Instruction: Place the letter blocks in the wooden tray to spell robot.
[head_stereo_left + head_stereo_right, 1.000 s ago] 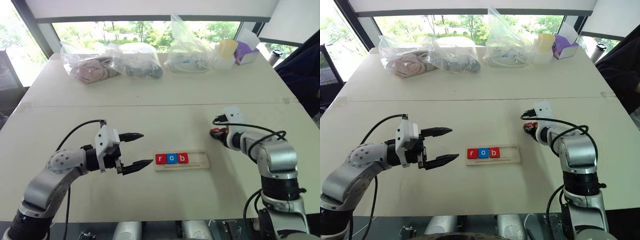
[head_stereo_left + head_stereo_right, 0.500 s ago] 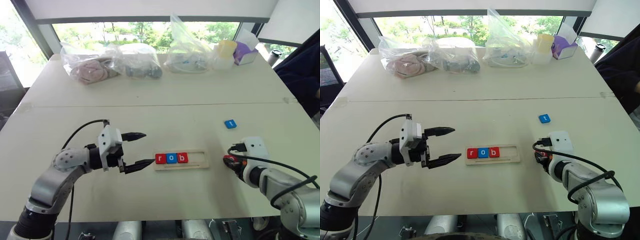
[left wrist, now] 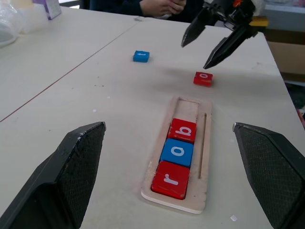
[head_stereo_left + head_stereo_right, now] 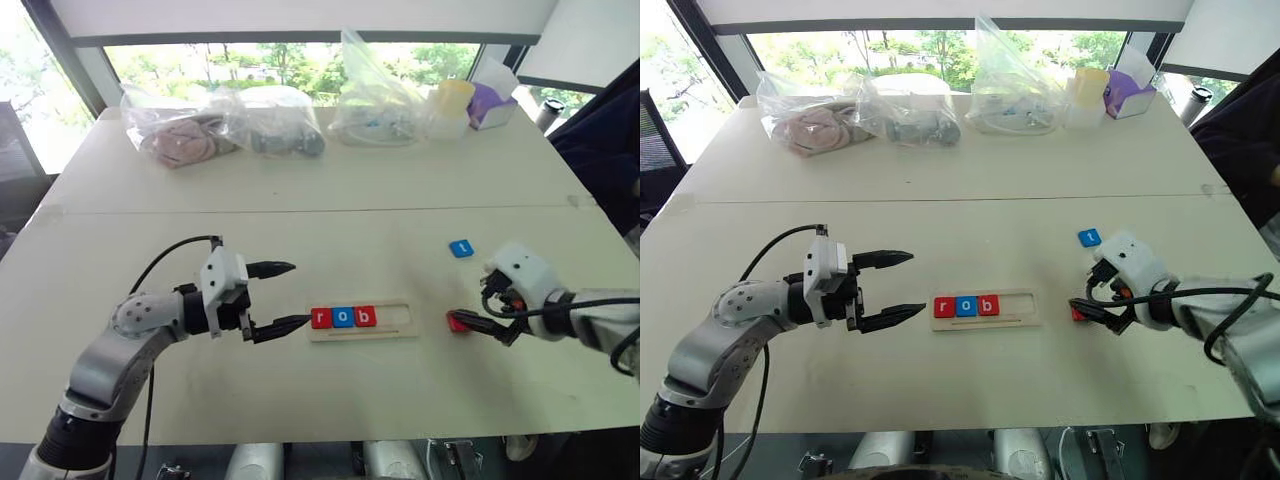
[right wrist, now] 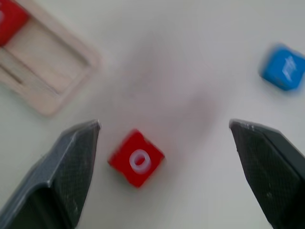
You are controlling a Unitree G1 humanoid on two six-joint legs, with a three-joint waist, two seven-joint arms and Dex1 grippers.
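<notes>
The right hand [image 4: 1092,308] had just spread apart, leaving the red o block [image 5: 137,158] on the tabletop [image 4: 300,400] beside the tray's [image 3: 206,143] 2 vacant slots.

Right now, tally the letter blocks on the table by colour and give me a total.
Red square letter blocks: 3 (r and b in the pale wooden tray, o loose on the table)
Blue square letter blocks: 2 (o in the tray, one loose)
Total: 5

Both arms reach inward, left tool [image 4: 282,297] and right tool [image 3: 209,42] spread wide.
</notes>
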